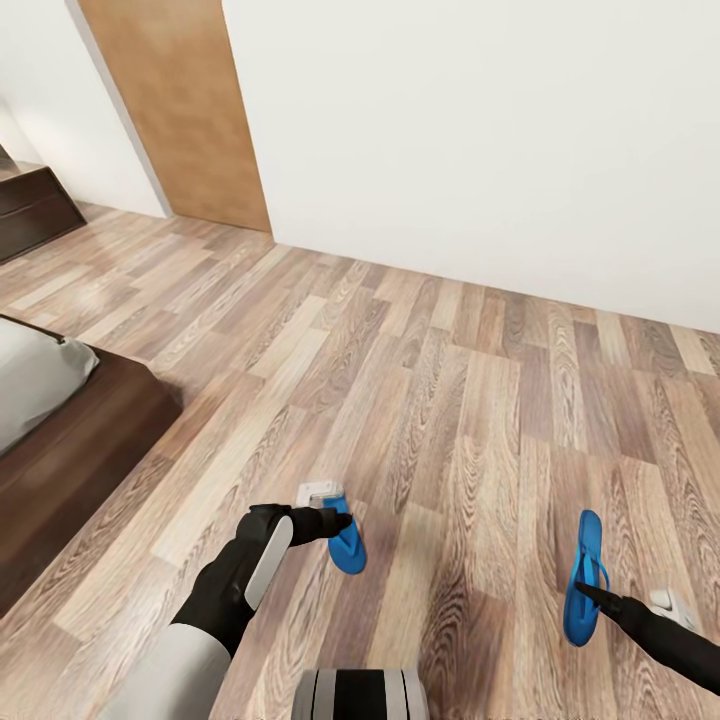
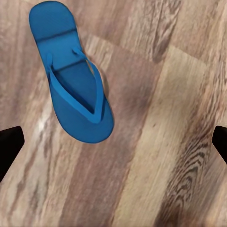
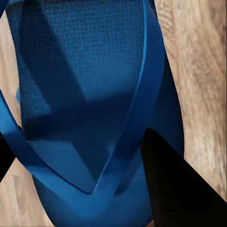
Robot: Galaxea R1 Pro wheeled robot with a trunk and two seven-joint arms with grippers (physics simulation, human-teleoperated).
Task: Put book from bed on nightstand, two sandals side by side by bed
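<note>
Two bright blue sandals are near me on the wood floor. One sandal [image 1: 349, 548] [image 2: 71, 80] lies flat just beyond my left gripper [image 1: 338, 522] [image 2: 113, 146], which hovers above the floor, open and empty. The other sandal [image 1: 585, 570] [image 3: 90, 85] is at my right gripper [image 1: 588, 596] [image 3: 78, 161]. One black finger [image 3: 179, 189] presses over its sole beside the straps, and the other finger is mostly hidden behind the sole. The bed [image 1: 80, 450], with its pale mattress [image 1: 30, 385], stands at the left. The book and nightstand are out of view.
A white wall [image 1: 480, 130] runs across the back, with a light wooden door panel [image 1: 180, 110] at its left. A low dark dresser [image 1: 30, 205] stands at far left. Open plank floor lies between the bed's frame and the wall. My base [image 1: 360, 695] shows at the bottom.
</note>
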